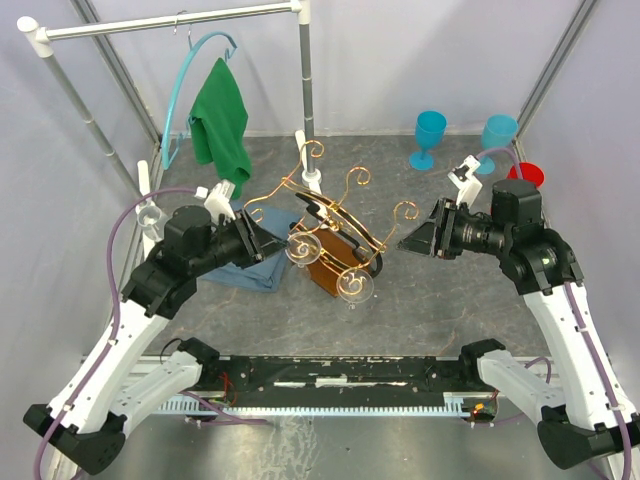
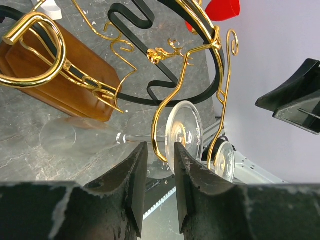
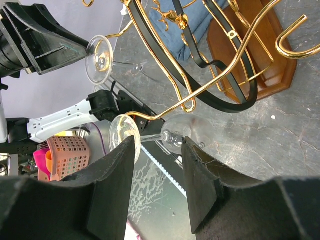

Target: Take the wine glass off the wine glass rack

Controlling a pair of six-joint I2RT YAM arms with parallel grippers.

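Note:
The wine glass rack (image 1: 335, 215) is a gold wire frame with scroll ends and black bars on a brown wooden base (image 1: 325, 268). Two clear wine glasses hang upside down from it, one on the left (image 1: 300, 248) and one at the front (image 1: 355, 285). My left gripper (image 1: 280, 240) is open a little, its tips (image 2: 159, 150) just short of the left glass's stem (image 2: 134, 138), beside its foot (image 2: 184, 131) and a gold wire. My right gripper (image 1: 405, 242) is open and empty; in its wrist view its gap (image 3: 159, 145) frames the front glass's stem (image 3: 152, 136).
A white clothes rail (image 1: 170, 22) stands at the back with a green cloth (image 1: 222, 115) on a teal hanger. A blue cloth (image 1: 255, 262) lies under my left gripper. Two teal goblets (image 1: 428, 138) and a red cup (image 1: 527, 176) stand back right. A pink basket (image 3: 67, 156) sits beyond the table's near edge.

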